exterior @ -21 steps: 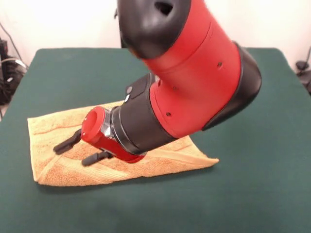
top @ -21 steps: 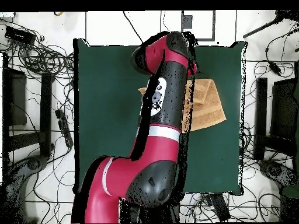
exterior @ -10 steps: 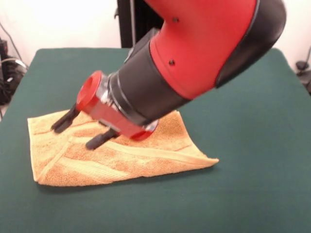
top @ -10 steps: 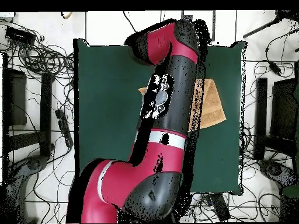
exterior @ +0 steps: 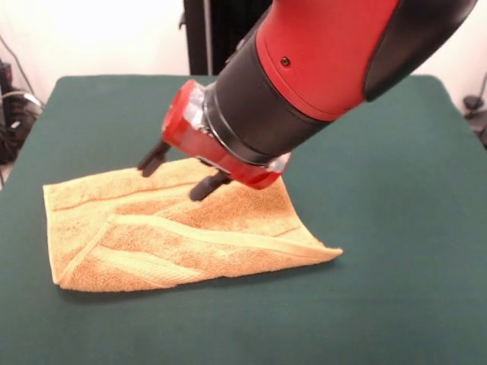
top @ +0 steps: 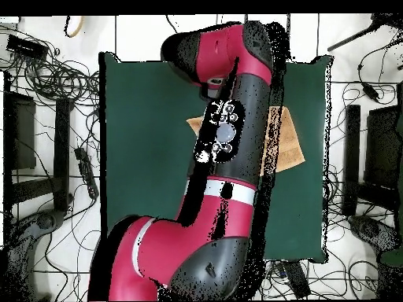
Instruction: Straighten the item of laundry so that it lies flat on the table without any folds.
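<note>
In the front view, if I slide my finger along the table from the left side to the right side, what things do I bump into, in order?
Bare green table → orange towel → the open gripper, above the towel's far edge → the towel's pointy right corner → bare green table again.

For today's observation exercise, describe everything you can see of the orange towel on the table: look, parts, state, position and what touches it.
The towel is golden-orange terry cloth with flat woven bands near its edges. It lies on the green table, not flat: one layer is folded over along a diagonal ridge, and its right corner runs to a point. The open pincer hangs above its far edge and appears not to touch it. In the overhead view the arm hides most of it.
</note>
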Robot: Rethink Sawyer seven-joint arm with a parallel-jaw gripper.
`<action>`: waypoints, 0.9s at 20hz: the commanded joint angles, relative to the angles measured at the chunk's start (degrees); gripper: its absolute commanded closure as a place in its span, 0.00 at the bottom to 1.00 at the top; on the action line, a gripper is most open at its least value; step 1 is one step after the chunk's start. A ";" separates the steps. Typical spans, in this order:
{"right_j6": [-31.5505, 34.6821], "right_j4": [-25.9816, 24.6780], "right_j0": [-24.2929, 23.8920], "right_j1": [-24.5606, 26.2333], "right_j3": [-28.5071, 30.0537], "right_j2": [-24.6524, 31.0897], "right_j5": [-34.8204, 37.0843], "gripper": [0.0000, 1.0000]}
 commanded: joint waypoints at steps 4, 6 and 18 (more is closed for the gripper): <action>11.32 8.45 0.63 3.22 8.79 10.51 3.17 0.00; 11.64 8.73 0.86 4.09 8.60 10.59 2.29 0.00; 9.53 9.28 0.50 5.75 10.46 12.24 1.18 0.00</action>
